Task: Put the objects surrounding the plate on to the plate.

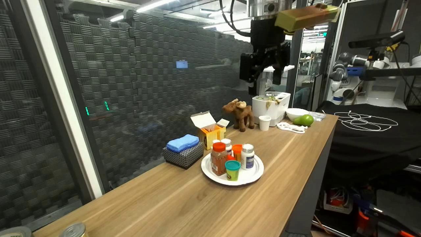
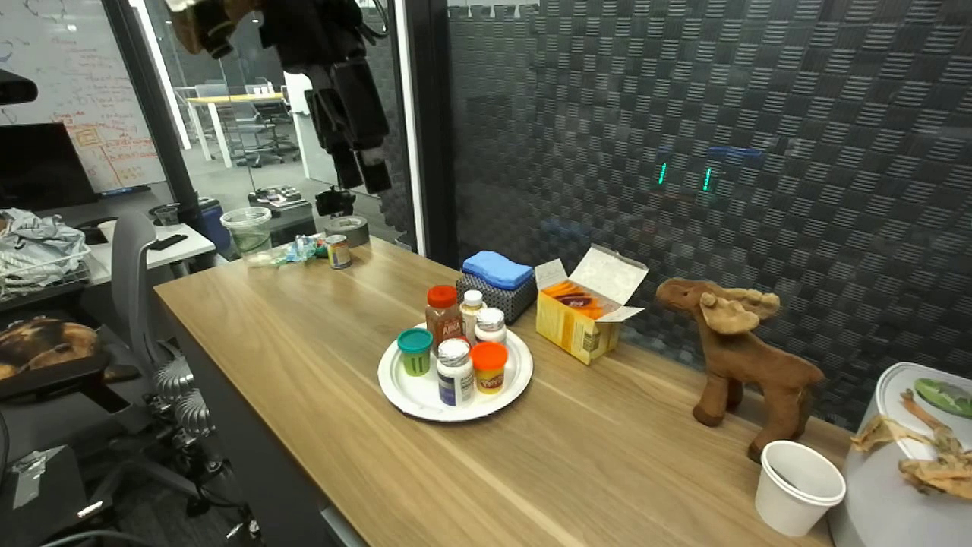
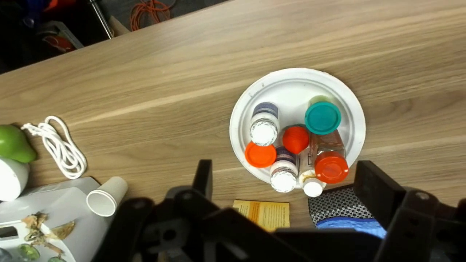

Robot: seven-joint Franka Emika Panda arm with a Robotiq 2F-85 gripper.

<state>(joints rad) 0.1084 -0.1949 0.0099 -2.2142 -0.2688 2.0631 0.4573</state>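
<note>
Black two-finger gripper (image 3: 285, 178): fingers spread wide, nothing held. Round white plate (image 3: 291, 85) carries green teal-lidded tub (image 3: 323, 118), yellow orange-lidded tub (image 3: 260, 155), red-capped clear bottle (image 3: 330, 158), three white-capped bottles (image 3: 264, 123), red pointed item (image 3: 296, 138).

The black, angular two-fingered gripper (image 3: 287, 176) hangs with its blocky black fingers (image 3: 203, 178) spread wide, the tips well apart. In both exterior views it points downward, the fingers lowest. Directly above the gripper, in an exterior view, stands the silver cylindrical metal wrist (image 1: 269, 8), roughly upright. From beside it a long dull-yellow block (image 1: 306, 18) juts outward; on the gripper's opposite side, thin black cables (image 1: 231, 16) bow out and curve back in.
</note>
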